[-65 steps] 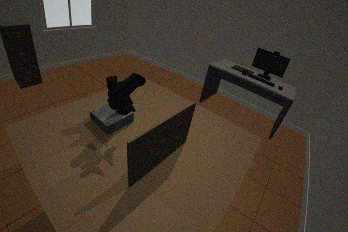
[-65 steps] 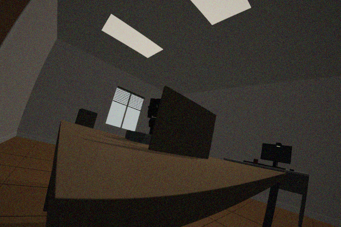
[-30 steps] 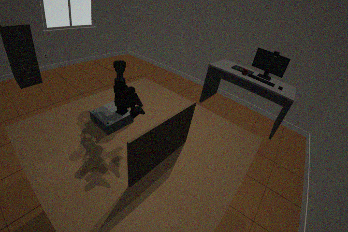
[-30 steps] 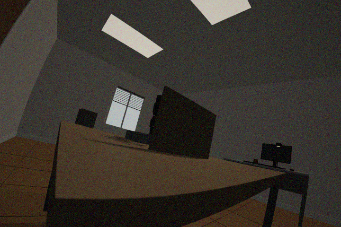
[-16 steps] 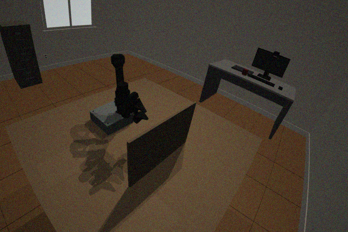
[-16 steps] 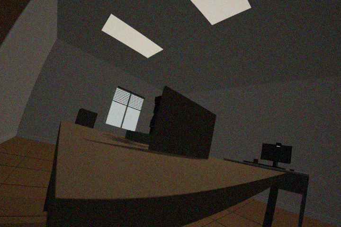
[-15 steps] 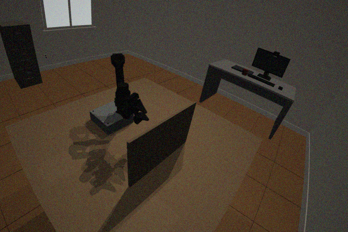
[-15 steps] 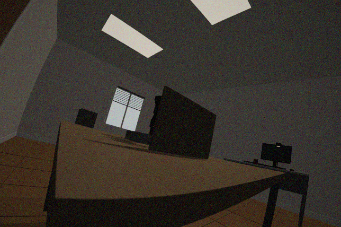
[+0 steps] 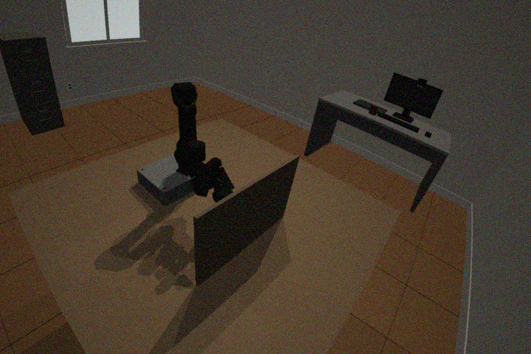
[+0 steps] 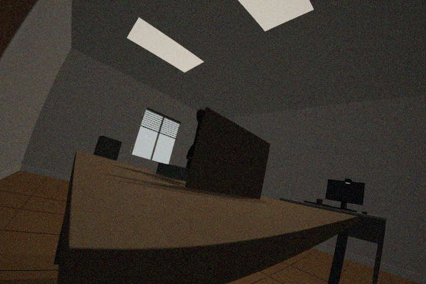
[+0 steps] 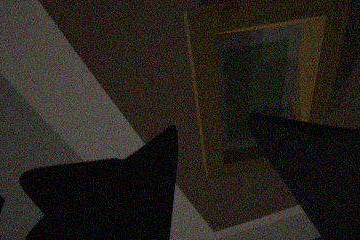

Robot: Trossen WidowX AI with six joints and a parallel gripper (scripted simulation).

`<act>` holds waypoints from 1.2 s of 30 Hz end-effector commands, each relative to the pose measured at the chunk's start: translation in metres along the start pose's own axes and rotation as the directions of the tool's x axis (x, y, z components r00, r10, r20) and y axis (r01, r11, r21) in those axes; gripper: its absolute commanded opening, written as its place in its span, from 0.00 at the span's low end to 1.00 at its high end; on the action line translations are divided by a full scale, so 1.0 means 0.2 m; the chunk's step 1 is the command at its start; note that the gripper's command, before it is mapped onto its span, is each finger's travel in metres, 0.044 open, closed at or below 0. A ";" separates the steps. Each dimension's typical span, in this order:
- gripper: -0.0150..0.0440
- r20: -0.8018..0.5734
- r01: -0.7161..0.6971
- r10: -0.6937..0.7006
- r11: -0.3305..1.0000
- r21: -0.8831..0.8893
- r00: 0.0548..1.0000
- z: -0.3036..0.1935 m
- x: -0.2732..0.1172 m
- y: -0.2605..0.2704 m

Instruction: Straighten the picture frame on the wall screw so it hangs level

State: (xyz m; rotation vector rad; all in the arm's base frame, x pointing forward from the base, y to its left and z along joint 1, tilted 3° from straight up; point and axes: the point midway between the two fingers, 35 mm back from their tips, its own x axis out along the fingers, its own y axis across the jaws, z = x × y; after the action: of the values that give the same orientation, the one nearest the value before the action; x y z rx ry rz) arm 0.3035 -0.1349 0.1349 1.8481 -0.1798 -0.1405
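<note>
The picture frame (image 11: 203, 95) shows in the wrist view at upper right of centre, with a yellow-brown border and a dark green picture. It hangs on the brown wall panel (image 9: 245, 217) (image 10: 230, 157) (image 11: 113, 65). Its left side does not run parallel to the panel's edge, but the slanted view does not tell which side is high. My gripper (image 11: 211, 125) is open and empty, in front of the panel; its right finger covers the frame's lower right part in the wrist view. The screw and notched strip are hidden. The top and exterior views see only the panel's back.
The arm (image 9: 187, 125) rises from a grey base box (image 9: 155, 172) behind the panel, on a tan table top (image 9: 337, 233) (image 10: 136, 217). Beyond are a desk (image 9: 391, 139) with a monitor (image 9: 412, 96) (image 10: 345, 191), and a dark cabinet (image 9: 34, 83).
</note>
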 end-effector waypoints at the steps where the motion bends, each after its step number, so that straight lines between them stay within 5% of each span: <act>1: 0.69 0.003 -0.001 0.001 1.000 0.004 1.000 0.00 0.01 -0.01; 36: 0.69 0.002 -0.003 0.003 1.000 0.004 1.000 0.00 0.16 -0.01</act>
State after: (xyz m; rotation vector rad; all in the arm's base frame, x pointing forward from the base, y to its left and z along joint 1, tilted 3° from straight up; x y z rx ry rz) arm 0.3283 -0.1400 0.1348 1.8449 -0.1859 -0.1346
